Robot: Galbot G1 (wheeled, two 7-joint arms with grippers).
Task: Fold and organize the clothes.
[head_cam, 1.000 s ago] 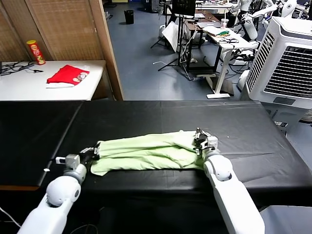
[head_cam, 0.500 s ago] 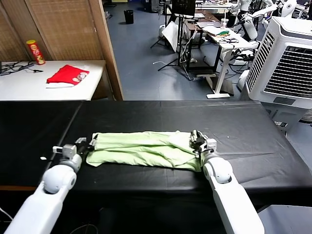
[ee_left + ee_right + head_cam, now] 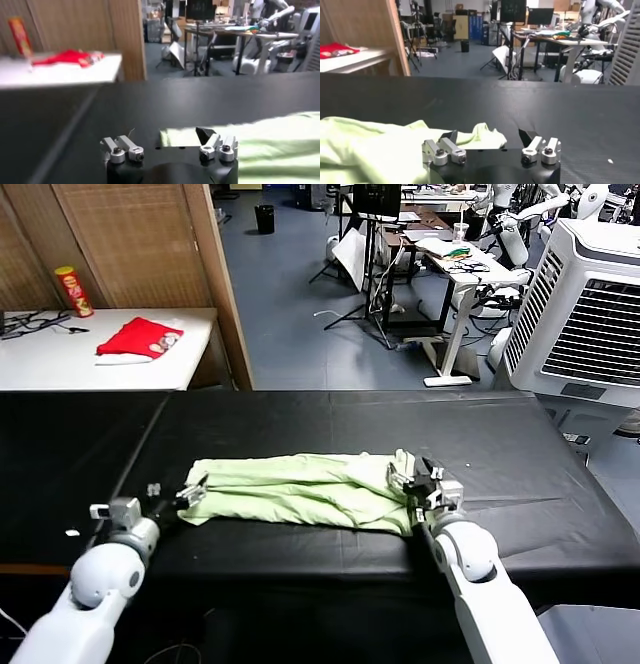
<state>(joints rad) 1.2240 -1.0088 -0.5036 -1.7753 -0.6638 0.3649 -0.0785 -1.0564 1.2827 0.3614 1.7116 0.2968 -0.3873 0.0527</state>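
Item 1: pale lime-green shirt (image 3: 300, 492), folded lengthwise into a long rumpled band, lying flat on the black table (image 3: 350, 419) near its front edge, running side to side between the 2 grippers. No print visible on the upturned face.

Item 2: left gripper (image 3: 168, 500), low over the table at the shirt's left end. In the left wrist view (image 3: 170, 147) its fingers stand spread apart with bare black cloth between them; the shirt's edge (image 3: 250, 137) lies just beyond and beside 1 finger. Nothing held.

Item 3: right gripper (image 3: 420, 479), at the shirt's right end. In the right wrist view (image 3: 490, 145) the fingers are parted wide; the crumpled shirt corner (image 3: 380, 145) lies just ahead of and beside 1 finger, no fabric pinched.

Item 4: white side table (image 3: 100, 349), far left, carrying a red garment with white trim (image 3: 138, 338), a red and yellow cylindrical can (image 3: 72, 290) and dark cables (image 3: 30, 322).

Item 5: large white air cooler (image 3: 585, 314), far right, standing on the floor behind the table.
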